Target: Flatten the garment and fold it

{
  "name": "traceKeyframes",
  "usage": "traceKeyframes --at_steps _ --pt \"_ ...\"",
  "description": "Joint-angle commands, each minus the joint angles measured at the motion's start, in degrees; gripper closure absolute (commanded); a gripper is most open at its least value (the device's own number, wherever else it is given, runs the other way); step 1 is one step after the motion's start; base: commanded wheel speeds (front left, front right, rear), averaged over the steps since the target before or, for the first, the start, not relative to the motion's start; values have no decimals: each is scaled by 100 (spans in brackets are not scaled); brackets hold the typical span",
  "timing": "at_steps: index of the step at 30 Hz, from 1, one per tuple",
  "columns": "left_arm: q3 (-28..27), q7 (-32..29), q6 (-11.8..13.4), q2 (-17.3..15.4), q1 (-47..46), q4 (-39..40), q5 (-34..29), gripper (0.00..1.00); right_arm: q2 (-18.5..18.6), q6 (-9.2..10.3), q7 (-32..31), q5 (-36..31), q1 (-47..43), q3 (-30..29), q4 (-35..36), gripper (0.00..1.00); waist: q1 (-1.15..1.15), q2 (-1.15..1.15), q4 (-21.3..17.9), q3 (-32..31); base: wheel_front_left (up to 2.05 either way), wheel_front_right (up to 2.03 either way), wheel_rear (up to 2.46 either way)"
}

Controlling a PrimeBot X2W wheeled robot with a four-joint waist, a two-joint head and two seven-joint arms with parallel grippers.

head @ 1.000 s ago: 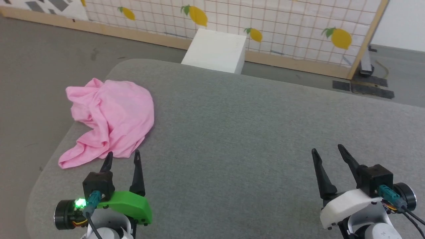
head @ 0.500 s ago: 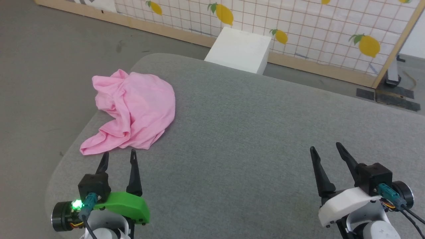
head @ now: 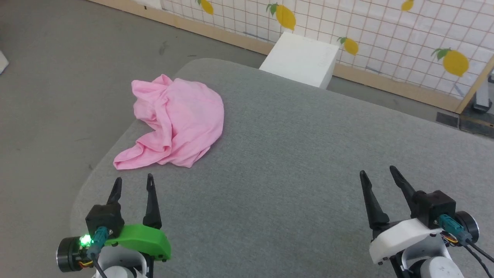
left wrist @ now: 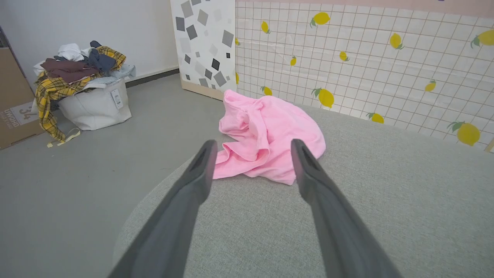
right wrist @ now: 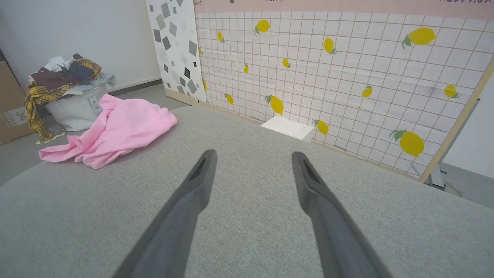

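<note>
Judging from how things lie, you have nothing of the task done yet. The light pink, thin soft fabric garment sits crumpled in a heap at the upper left of the head view. It lies on the left corner of the grey fabric-covered table, close to the rounded rim. Flattening and folding are both left to do.

Your left gripper, under its green cover, stands at the lower left just below the heap. Its fingers are spread, hold nothing and are clear of the cloth. Your right gripper, at the lower right, is likewise spread and empty, well apart from the garment.

The bunched folds hide the waistband, label and hems, so you cannot tell which end is which. Nor can you tell whether any cloth hangs over the table's left edge.
</note>
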State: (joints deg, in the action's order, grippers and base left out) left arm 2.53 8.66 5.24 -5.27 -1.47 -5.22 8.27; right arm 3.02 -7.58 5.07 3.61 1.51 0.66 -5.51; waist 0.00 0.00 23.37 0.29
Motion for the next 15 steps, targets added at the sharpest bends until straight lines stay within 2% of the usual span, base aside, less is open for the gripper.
traceKeyframes --at_steps 1,15 --pt "13 67 50 -43 17 -38 39 0 -8 5 47 41 114 14 -33 0 0 0 87 4 0 0 0" --pt "40 231 150 -66 -33 -134 189 0 -10 6 126 100 209 21 -106 0 0 0 493 66 0 0 0"
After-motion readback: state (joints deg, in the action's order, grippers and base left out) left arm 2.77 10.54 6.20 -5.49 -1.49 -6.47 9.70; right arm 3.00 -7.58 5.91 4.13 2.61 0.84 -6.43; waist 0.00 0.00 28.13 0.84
